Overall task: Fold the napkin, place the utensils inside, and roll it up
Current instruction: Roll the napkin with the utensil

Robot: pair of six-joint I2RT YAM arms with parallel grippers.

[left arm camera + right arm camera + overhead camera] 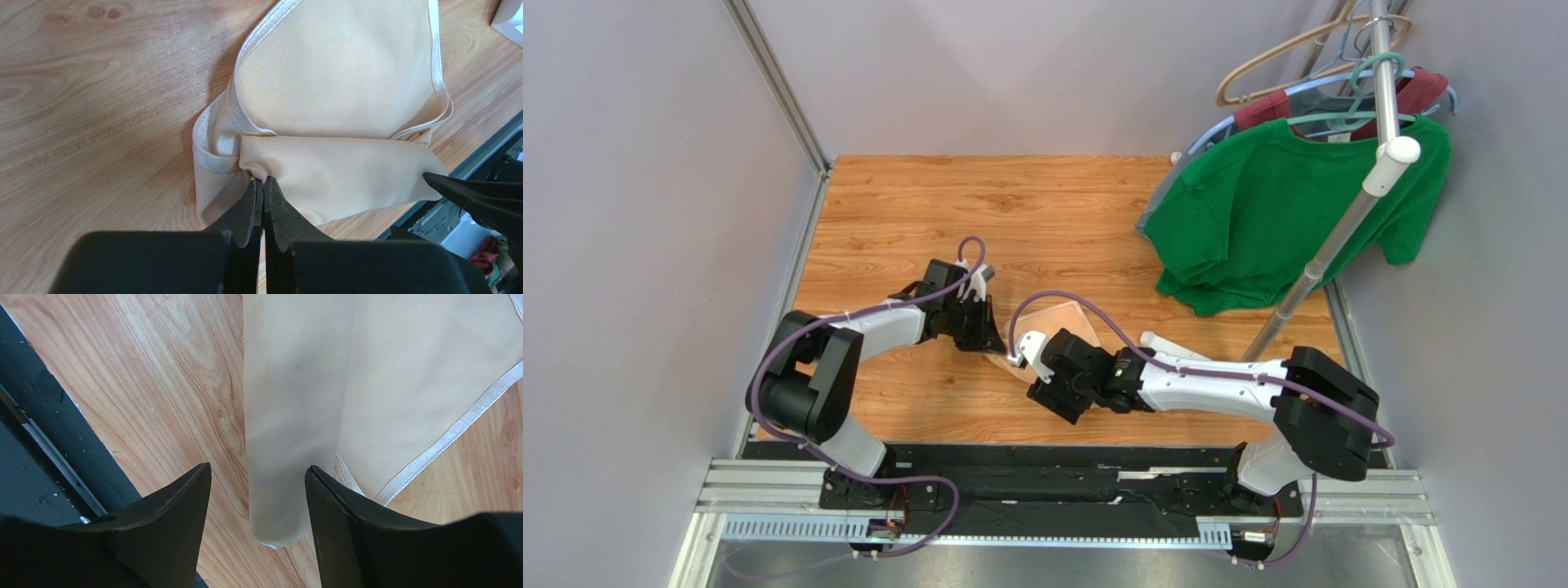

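Counter (pixel 891 208): light wood-grain boards, walled in grey on both sides, with a black rail (pixel 1063 490) along the near edge.

Left arm (pixel 879 325): white and black, with a purple cable, reaching from the near left toward the middle of the counter.

Left fingers (pixel 270 208): black, pressed together with no gap. Pinched on the left end of the napkin's near band, at a puckered crease in the cloth.

Napkin (pixel 337 92): peach-tan cloth with a slight sheen and a paler hemmed border. Flat on the middle of the counter between the two sets of fingers, nearer the front edge than the back. Folded in layers to a rounded, roughly four-sided shape. Near edge turned over into a thick band running left to right; left corner tucked under in a small loop.

Right fingers (pixel 184 502): black, spread wide apart, gripping nothing. Set one on each side of the right end of the band, with cloth lying in the gap. Bare wood showing beyond the left one, the hemmed border beyond the right.

Right arm (pixel 1210 382): white and black, with a purple cable, lying low across the counter from the near right.

Rack leg (pixel 1163 344): white tube on the counter, just right of the napkin.

Rack pole (pixel 1333 239): silver, slanting up at the far right.

T-shirt (pixel 1284 202): green, on a hanger from the rack, well apart from the napkin; a dark red garment behind it.
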